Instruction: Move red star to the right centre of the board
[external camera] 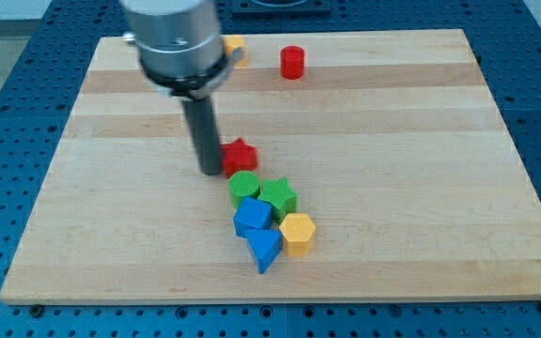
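Observation:
The red star [241,153] lies near the middle of the wooden board [421,188], slightly to the view's left of centre. My tip [211,172] rests on the board right against the star's left side. Just below the star sits a cluster of blocks: a green cylinder [244,185], a green star [278,198], a blue block [252,218], a blue triangle [264,249] and a yellow hexagon [298,233].
A red cylinder [292,62] stands near the view's top, right of the arm. A yellow block [235,45] peeks out from behind the arm's body at the top edge. Blue perforated table surrounds the board.

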